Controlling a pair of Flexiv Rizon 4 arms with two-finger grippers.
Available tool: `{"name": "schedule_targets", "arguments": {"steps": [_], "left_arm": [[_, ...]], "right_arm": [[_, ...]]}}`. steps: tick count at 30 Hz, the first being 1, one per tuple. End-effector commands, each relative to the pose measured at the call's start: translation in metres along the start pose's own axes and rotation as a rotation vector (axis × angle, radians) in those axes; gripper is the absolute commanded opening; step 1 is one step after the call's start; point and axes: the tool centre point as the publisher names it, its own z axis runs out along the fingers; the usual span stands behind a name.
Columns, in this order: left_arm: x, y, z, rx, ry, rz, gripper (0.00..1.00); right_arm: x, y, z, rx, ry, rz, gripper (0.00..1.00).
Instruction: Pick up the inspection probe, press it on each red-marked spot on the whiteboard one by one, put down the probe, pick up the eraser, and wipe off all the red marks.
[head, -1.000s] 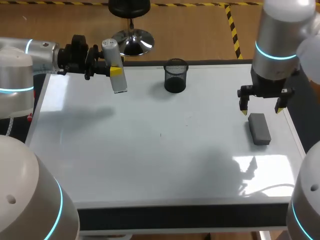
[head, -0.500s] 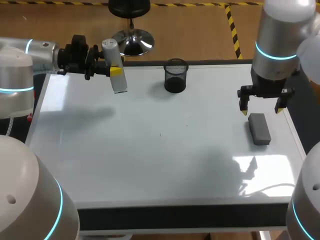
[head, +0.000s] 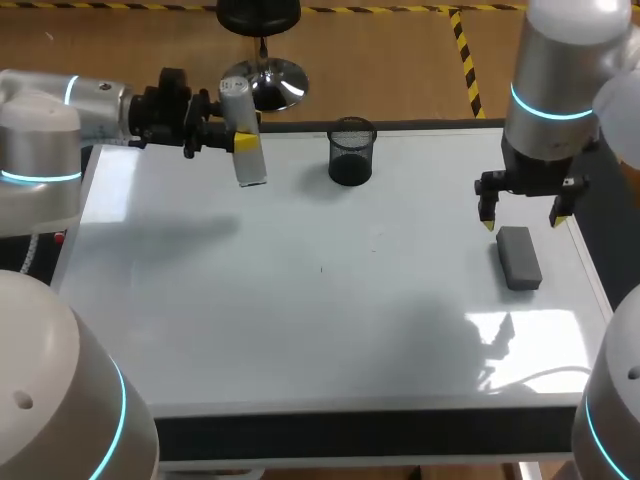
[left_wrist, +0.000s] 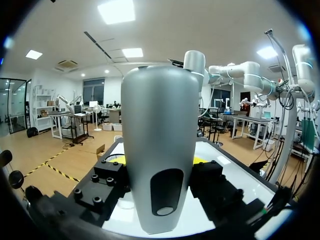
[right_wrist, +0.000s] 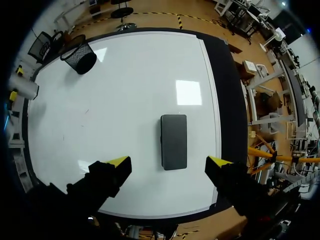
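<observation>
The whiteboard (head: 300, 330) is glossy white, mirroring ceiling lights. The probe (left_wrist: 159, 150) has a smooth, matt grey shell, plastic by its look. The eraser (right_wrist: 174, 141) is dull dark grey. The cup (head: 351, 152) is black wire mesh. The right arm (head: 555, 80) has a smooth, faintly shiny shell.

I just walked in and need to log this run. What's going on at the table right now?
The left tool is shut on the grey inspection probe and holds it above the far left part of the whiteboard, left of the black mesh cup and apart from it. The right tool hangs open over the dark eraser, which lies flat near the board's right edge, not gripped. I cannot make out any red marks.
</observation>
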Motion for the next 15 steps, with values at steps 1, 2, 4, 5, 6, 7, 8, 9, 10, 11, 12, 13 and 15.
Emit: {"name": "schedule_targets", "arguments": {"steps": [1,2,4,5,6,7,8,9,10,11,12,13,15], "left_arm": [[0.000,-0.007,0.008,-0.005,0.004,-0.002,0.00],[-0.001,-0.008,0.010,0.000,0.012,-0.006,0.00],[-0.001,-0.013,0.017,0.005,0.026,0.010,0.00],[0.000,-0.016,0.020,0.011,0.040,0.007,0.00],[-0.001,-0.019,0.022,0.015,0.047,0.007,0.00],[-0.002,-0.021,0.026,0.015,0.045,0.013,0.00],[-0.003,-0.023,0.028,0.018,0.056,0.022,0.00],[-0.004,-0.025,0.031,0.020,0.060,0.029,0.00],[-0.005,-0.027,0.035,0.018,0.062,0.043,0.00],[-0.006,-0.029,0.038,0.019,0.069,0.046,0.00],[-0.008,-0.032,0.041,0.022,0.070,0.048,0.00],[-0.009,-0.034,0.045,0.022,0.078,0.057,0.00],[-0.012,-0.038,0.051,0.028,0.086,0.061,0.00]], "right_arm": [[-0.002,-0.001,-0.001,-0.002,0.001,-0.001,1.00],[-0.002,-0.001,-0.001,-0.002,0.001,-0.001,1.00],[-0.002,-0.001,-0.001,-0.002,0.001,-0.001,1.00],[-0.002,-0.001,-0.001,-0.002,0.001,-0.001,1.00],[-0.002,-0.001,-0.001,-0.002,0.001,-0.001,1.00],[-0.002,-0.001,-0.001,-0.002,0.001,-0.001,1.00],[-0.002,-0.001,-0.001,-0.002,0.001,-0.001,1.00],[-0.002,-0.001,-0.001,-0.002,0.001,-0.001,1.00],[-0.002,-0.001,-0.001,-0.002,0.001,-0.001,1.00],[-0.002,-0.001,-0.001,-0.002,0.001,-0.001,1.00],[-0.002,-0.001,-0.001,-0.002,0.001,-0.001,1.00],[-0.002,-0.001,-0.001,-0.002,0.001,-0.001,1.00],[-0.002,-0.001,-0.001,-0.002,0.001,-0.001,1.00]]}}
